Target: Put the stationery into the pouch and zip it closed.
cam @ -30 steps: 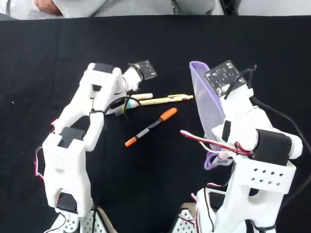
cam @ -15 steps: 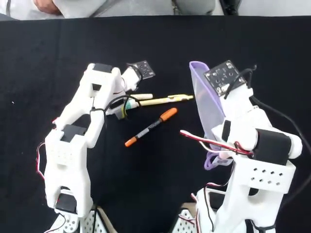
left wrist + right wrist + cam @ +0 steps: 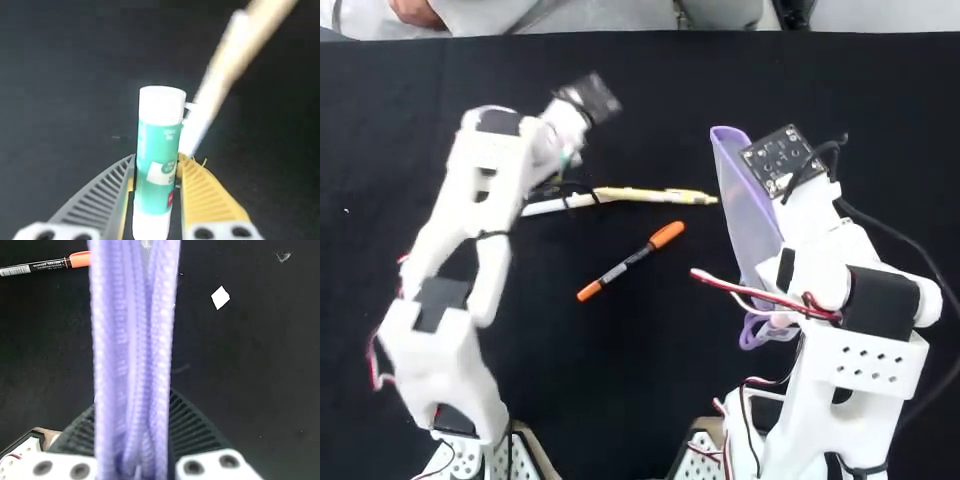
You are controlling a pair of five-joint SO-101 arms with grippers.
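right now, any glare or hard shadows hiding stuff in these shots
High view: even light, no hard shadows on the black table. Left wrist view: the glue stick has a bright white cap, but it is not washed out. Right wrist view: no glare on the pouch, and its weave shows.

A teal-and-white glue stick is sitting clamped in the left gripper, a cream pen and an orange-capped marker are lying mid-table, and the lavender mesh pouch is held up in the right gripper.

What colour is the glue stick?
Teal green with a white cap; the glue stick shows best in the left wrist view.
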